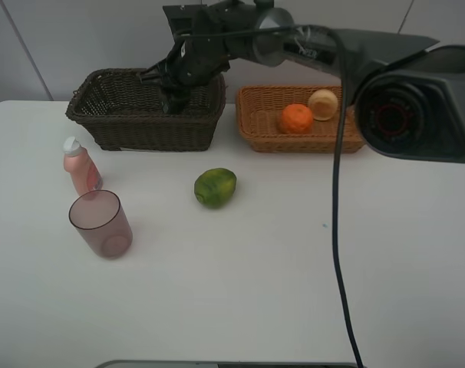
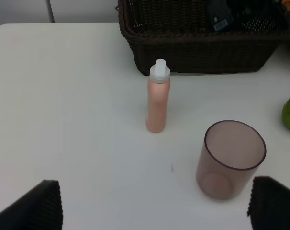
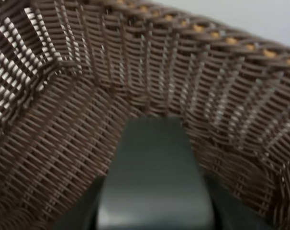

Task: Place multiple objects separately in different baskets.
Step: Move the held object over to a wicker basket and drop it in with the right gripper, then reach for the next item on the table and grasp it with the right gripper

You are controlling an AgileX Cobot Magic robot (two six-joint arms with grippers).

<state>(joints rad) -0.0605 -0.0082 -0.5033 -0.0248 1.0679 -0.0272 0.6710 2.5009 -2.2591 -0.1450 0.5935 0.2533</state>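
Observation:
My right gripper (image 1: 173, 98) reaches down into the deep dark brown basket (image 1: 87, 115), shut on the dark grey pump bottle (image 3: 154, 167), which hangs close to the woven wall (image 3: 63, 120). An orange (image 1: 297, 118) and a pale tan round thing lie in the light tan basket (image 1: 255, 126). The green fruit (image 1: 215, 187), the small pink bottle (image 1: 80, 166) and the mauve cup (image 1: 102, 224) rest on the table. My left gripper (image 2: 154, 211) is open, high over the table in front of the pink bottle (image 2: 158, 100) and cup (image 2: 229, 158).
The white table (image 1: 255, 276) runs wide in front of both baskets. The right arm and its black cable (image 1: 336, 230) cross above the tan basket and the table's right half. A grey wall stands behind the baskets.

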